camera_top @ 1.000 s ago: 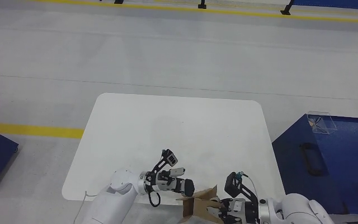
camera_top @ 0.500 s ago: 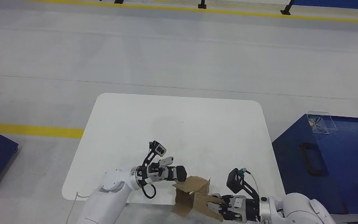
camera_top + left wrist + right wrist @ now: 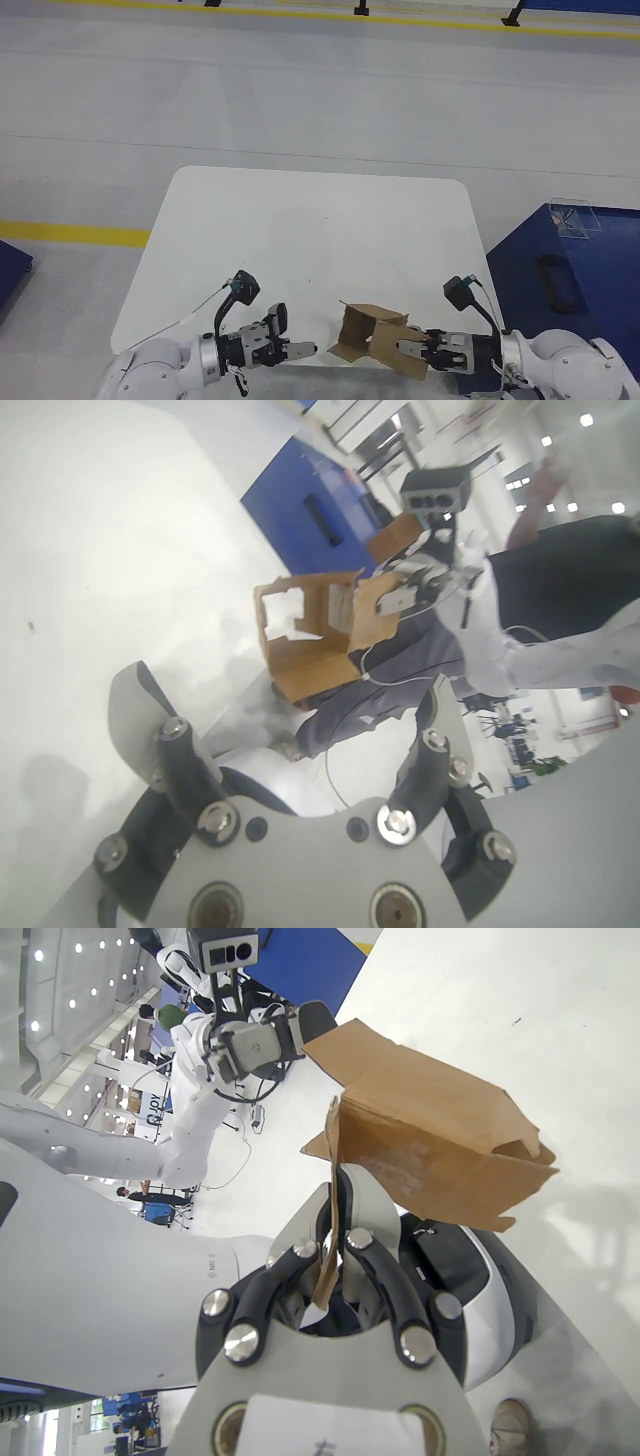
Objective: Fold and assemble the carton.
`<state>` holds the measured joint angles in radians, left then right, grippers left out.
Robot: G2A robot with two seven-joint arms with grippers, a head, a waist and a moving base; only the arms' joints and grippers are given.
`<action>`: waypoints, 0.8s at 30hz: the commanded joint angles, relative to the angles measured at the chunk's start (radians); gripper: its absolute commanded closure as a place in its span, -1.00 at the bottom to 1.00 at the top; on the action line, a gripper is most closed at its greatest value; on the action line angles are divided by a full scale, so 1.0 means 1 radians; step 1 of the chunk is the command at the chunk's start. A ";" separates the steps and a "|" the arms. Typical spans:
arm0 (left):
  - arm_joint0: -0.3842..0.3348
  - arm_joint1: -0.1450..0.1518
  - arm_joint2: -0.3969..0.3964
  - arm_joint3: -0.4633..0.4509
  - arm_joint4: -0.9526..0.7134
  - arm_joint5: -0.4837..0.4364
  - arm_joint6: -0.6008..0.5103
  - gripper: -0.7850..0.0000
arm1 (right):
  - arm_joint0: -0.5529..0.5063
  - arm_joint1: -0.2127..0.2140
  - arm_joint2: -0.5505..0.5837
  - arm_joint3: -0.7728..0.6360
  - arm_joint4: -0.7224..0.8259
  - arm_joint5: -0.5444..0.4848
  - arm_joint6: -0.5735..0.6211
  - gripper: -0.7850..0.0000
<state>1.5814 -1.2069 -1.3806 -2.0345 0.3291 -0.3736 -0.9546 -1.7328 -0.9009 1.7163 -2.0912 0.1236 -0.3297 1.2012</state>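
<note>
Carton flap between right fingers

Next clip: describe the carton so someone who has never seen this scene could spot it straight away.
Start at the white table and go to its edge nearest the robot, toward the robot's right side. There the carton is held by one flap pinched in the right gripper. It is the only brown cardboard thing there: a half-opened box with loose flaps.
</note>
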 commanded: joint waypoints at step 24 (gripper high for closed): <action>-0.221 -0.028 0.327 0.152 0.208 0.403 0.010 -0.34 | 0.053 0.016 -0.096 0.008 0.021 -0.010 0.053 1.00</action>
<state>1.3712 -1.2328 -1.0653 -1.8917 0.5389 0.0208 -0.9422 -1.6807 -0.8857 1.6218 -2.0840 0.1443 -0.3390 1.2559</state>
